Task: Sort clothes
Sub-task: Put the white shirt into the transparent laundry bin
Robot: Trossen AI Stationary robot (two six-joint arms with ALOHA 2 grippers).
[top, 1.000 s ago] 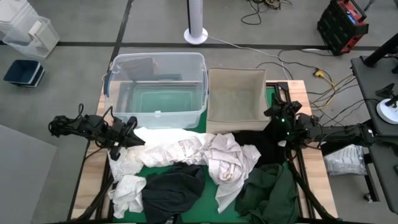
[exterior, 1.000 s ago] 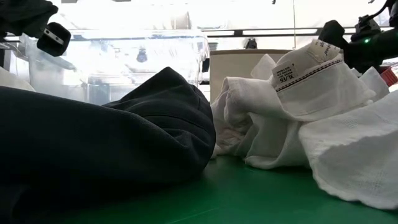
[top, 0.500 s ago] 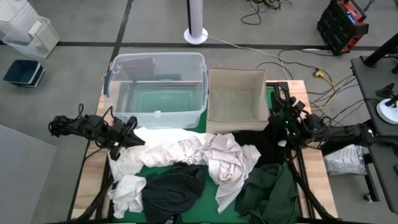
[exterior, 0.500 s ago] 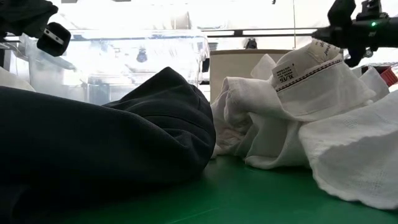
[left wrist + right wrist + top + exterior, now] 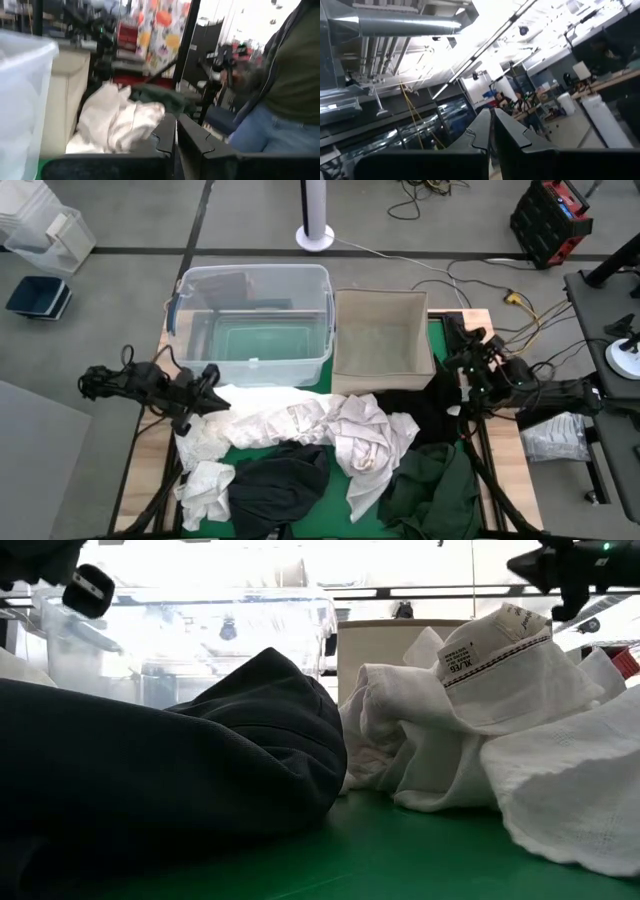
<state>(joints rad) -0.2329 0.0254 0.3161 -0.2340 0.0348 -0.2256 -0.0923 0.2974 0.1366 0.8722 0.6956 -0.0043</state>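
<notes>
The clothes lie heaped on the green mat [image 5: 255, 458]: crumpled white ones [image 5: 300, 420], a black one [image 5: 275, 485] at the near edge, a dark green one [image 5: 430, 485] at the near right and another black one [image 5: 420, 405] beside the beige bin. In the low view a dark garment [image 5: 170, 770] and a white one with a neck label [image 5: 480, 710] fill the foreground. My left gripper [image 5: 205, 388] hovers shut at the left end of the white heap [image 5: 120, 122]. My right gripper [image 5: 468, 350] is shut, raised above the table's right side, tipped upward.
A clear plastic bin [image 5: 250, 320] and a beige bin [image 5: 380, 330] stand side by side along the table's far edge. A person in a dark green top [image 5: 290, 75] stands beyond the table. Cables and a red-black case [image 5: 550, 220] lie on the floor behind.
My right gripper has risen and drawn back toward the table's right and far edges, tipping its fingers upward. My left gripper has lifted slightly. The clothes have not moved.
</notes>
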